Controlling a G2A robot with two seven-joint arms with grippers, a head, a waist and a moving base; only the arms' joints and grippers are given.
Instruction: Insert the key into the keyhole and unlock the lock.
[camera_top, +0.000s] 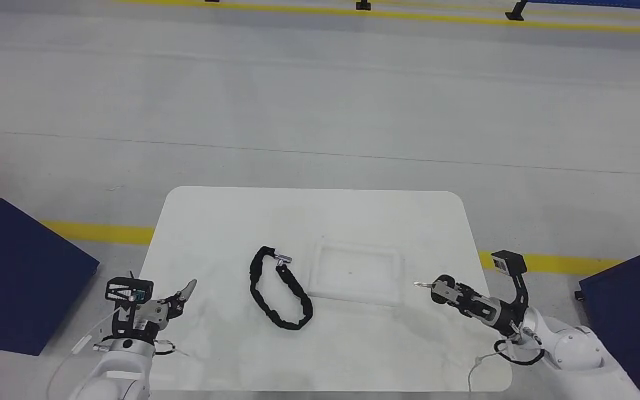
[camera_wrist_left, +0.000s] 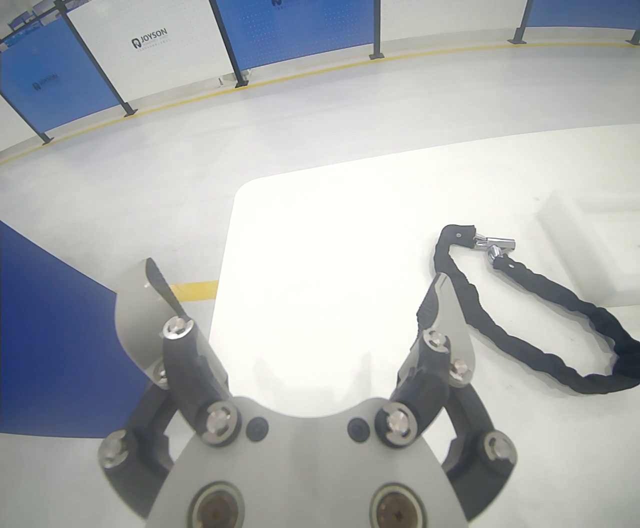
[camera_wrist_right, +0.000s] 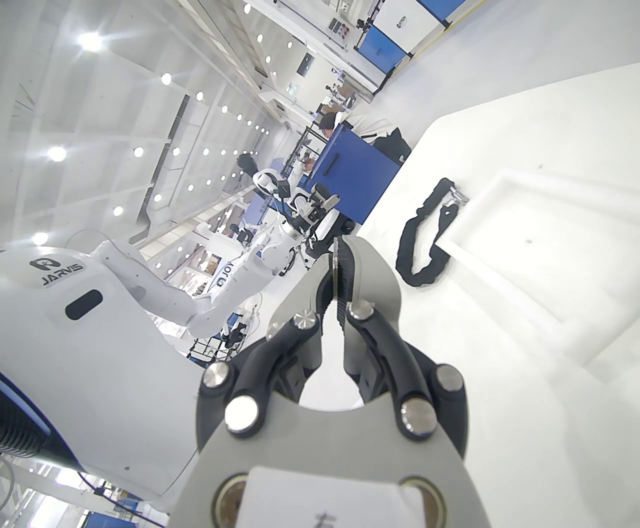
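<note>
A black fabric-sleeved chain lock (camera_top: 278, 292) lies looped on the white table (camera_top: 220, 230), left of centre. Its silver lock head (camera_top: 283, 259) is at the far end of the loop. In the left wrist view the chain (camera_wrist_left: 525, 320) and the lock head (camera_wrist_left: 492, 246) lie beyond one finger of my left gripper (camera_wrist_left: 297, 280), which is open and holds nothing. This gripper (camera_top: 180, 300) hovers near the table's front left corner. My right gripper (camera_wrist_right: 341, 250) is shut on a thin metal key (camera_wrist_right: 337, 267) and sits at the front right (camera_top: 432, 287), well clear of the chain (camera_wrist_right: 420, 235).
A shallow white tray (camera_top: 355, 270) lies in the middle of the table, between the chain and the right gripper; its rim (camera_wrist_right: 500, 300) almost touches the lock head. Blue panels stand off both front corners of the table.
</note>
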